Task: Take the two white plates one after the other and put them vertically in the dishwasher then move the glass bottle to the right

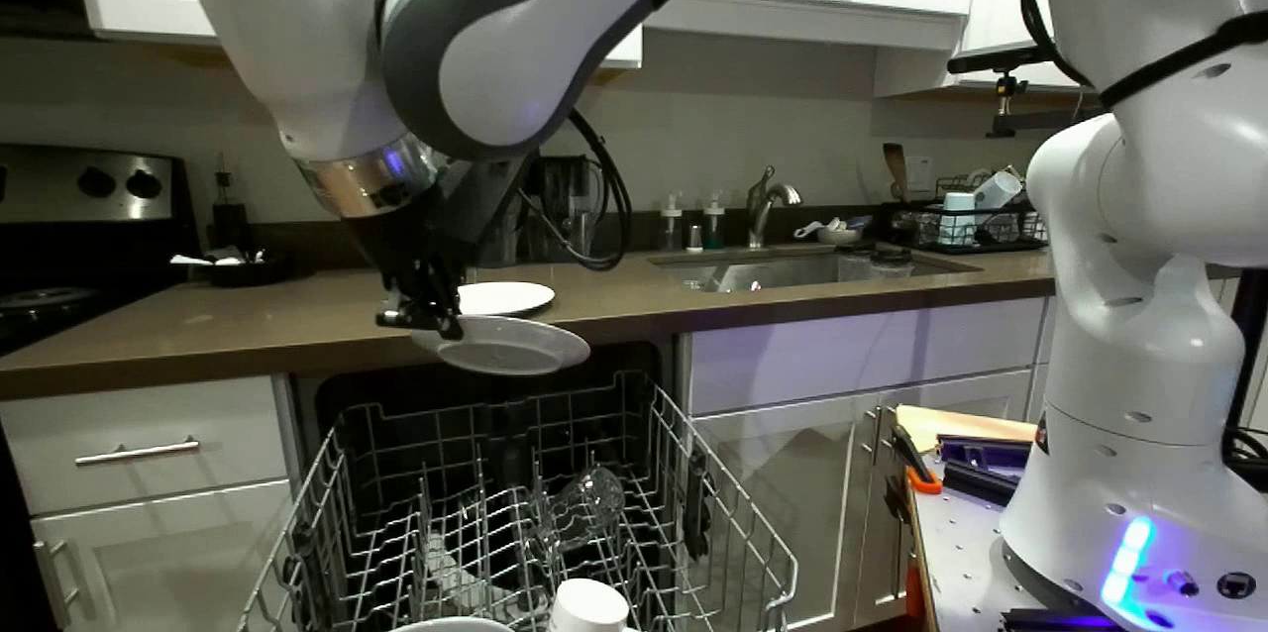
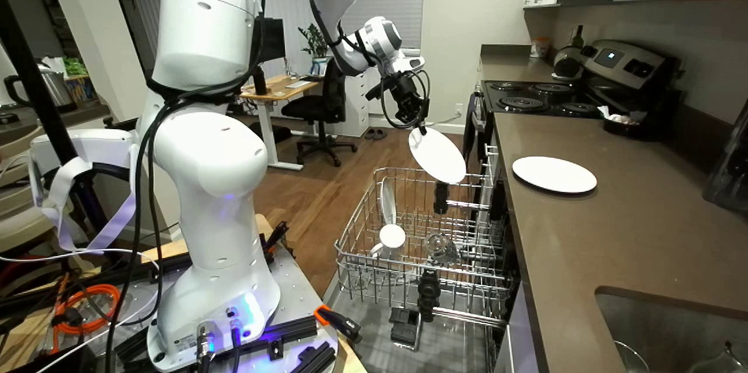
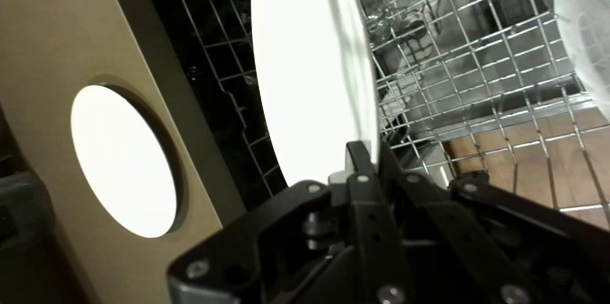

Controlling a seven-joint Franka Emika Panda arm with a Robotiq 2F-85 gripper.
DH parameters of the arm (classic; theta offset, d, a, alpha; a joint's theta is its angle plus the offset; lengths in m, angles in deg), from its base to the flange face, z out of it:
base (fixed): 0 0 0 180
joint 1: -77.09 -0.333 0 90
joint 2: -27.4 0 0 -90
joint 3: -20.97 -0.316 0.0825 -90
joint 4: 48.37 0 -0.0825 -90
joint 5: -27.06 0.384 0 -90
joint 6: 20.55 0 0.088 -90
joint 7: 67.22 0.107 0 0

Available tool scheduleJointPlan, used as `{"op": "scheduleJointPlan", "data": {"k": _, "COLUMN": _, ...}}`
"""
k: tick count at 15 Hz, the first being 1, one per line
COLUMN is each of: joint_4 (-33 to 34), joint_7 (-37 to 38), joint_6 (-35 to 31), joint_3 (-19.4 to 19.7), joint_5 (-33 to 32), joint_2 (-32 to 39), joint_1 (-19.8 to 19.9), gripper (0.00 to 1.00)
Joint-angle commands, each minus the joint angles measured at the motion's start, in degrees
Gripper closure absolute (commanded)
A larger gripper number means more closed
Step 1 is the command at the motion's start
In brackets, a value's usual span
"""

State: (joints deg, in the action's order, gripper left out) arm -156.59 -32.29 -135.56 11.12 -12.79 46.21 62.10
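Kitchen countertop (image 2: 584, 232) forms the fixed supply surface; its front edge runs above the opening of the dishwasher (image 2: 444, 346). The dishwasher stands open beside it, presumably to keep the transfer path short. Its wire rack (image 1: 475, 523) extends outward, so that the rows of upright tines are exposed and available as plate slots.

Above the countertop side of the wire rack, the held plate (image 2: 437, 155) is white, tilted and not yet vertical, sloping downward away from the gripper (image 3: 374, 158). The gripper is clamped across the plate rim, bearing on both faces. Such an edge grip is likely chosen because it leaves the opposite rim free to enter between the tines first. Further rotation toward vertical appears necessary before insertion.

The second plate (image 2: 555, 175), also white, lies flat on the countertop near the front edge, where it is probably easy to reach for the next cycle.

On the rack side away from the countertop, a white dish (image 2: 387, 200) stands on edge. Near it, a mug (image 2: 392, 235) appears inverted, presumably for drainage. Clear glassware (image 1: 594, 498) leans among the tines; whether it is the glass bottle cannot be told.
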Motion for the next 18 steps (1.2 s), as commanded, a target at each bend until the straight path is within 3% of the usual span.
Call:
{"op": "scheduleJointPlan", "data": {"k": 1, "joint_4": -2.4, "joint_7": -9.8, "joint_6": -7.6, "joint_3": 0.8, "joint_5": 7.7, "joint_2": -2.2, "joint_1": 3.1, "gripper": 0.96}}
{"op": "scheduleJointPlan", "data": {"k": 5, "joint_4": -3.8, "joint_7": -20.6, "joint_6": -12.7, "joint_3": 1.2, "joint_5": 18.3, "joint_2": -2.0, "joint_1": 4.8, "gripper": 0.96}}
{"op": "scheduleJointPlan", "data": {"k": 10, "joint_4": -5.4, "joint_7": -33.0, "joint_6": -13.7, "joint_3": 0.2, "joint_5": 30.4, "joint_2": -2.2, "joint_1": 5.8, "gripper": 0.96}}
{"op": "scheduleJointPlan", "data": {"k": 18, "joint_4": -5.3, "joint_7": -47.3, "joint_6": -13.3, "joint_3": -1.4, "joint_5": 42.5, "joint_2": -0.7, "joint_1": 6.8, "gripper": 0.96}}
